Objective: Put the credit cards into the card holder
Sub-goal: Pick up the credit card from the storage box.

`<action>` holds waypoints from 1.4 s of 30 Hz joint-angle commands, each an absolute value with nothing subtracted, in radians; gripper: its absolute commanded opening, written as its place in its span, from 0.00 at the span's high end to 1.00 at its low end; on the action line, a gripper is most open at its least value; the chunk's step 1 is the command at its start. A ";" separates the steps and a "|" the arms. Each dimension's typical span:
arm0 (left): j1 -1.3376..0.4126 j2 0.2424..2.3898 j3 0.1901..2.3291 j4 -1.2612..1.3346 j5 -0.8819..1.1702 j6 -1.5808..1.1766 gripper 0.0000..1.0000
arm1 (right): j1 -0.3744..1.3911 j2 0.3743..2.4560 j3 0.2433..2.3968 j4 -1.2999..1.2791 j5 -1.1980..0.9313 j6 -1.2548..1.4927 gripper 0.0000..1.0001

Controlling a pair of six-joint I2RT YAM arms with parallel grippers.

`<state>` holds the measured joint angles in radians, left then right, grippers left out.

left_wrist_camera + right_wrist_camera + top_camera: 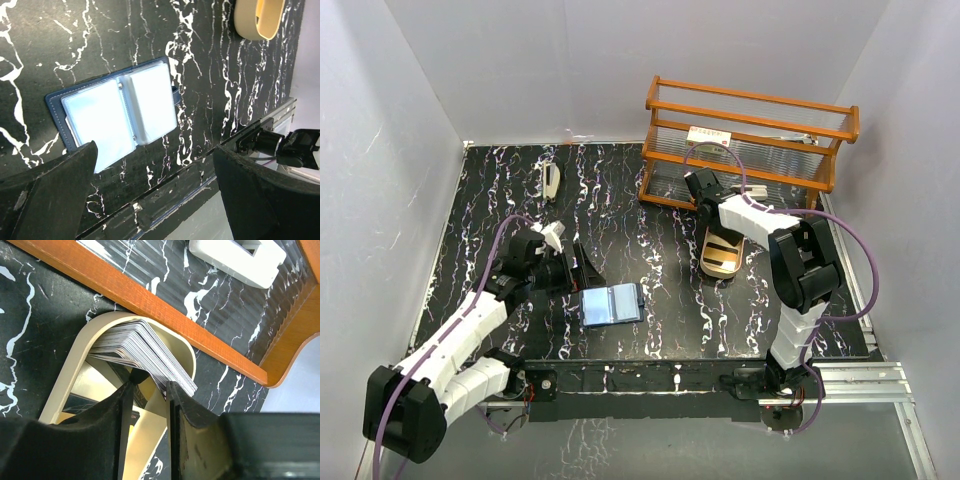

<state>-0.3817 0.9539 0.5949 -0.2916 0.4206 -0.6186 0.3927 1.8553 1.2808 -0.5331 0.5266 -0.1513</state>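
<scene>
Card holder (611,303): lies open, pale pockets up, just 6 o'clock of table centre in your top view.

Left gripper (155,155): hangs at the holder's 10 o'clock, jaws wide apart, nothing between them.

Gold tray (65,377): sits at the holder's 2 o'clock, its far end just beside the base rail of the wooden rack (750,140).

Credit cards (145,347): stacked in the tray, leaning against its far curved end.

Right gripper (148,390): down in the tray, jaws narrowed either side of the stack's near corner. You cannot tell whether they pinch it.
</scene>
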 commanded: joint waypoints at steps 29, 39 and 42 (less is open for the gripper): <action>-0.383 1.006 0.566 -0.294 0.441 -0.656 0.05 | 0.385 1.748 1.355 -0.587 0.494 -0.087 0.97; -0.383 1.016 0.557 -0.290 0.431 -0.665 0.09 | 0.384 1.681 1.376 -0.643 0.504 -0.049 0.99; -0.383 1.043 0.546 -0.295 0.369 -0.668 0.15 | 0.384 1.674 1.393 -0.681 0.483 -0.024 1.00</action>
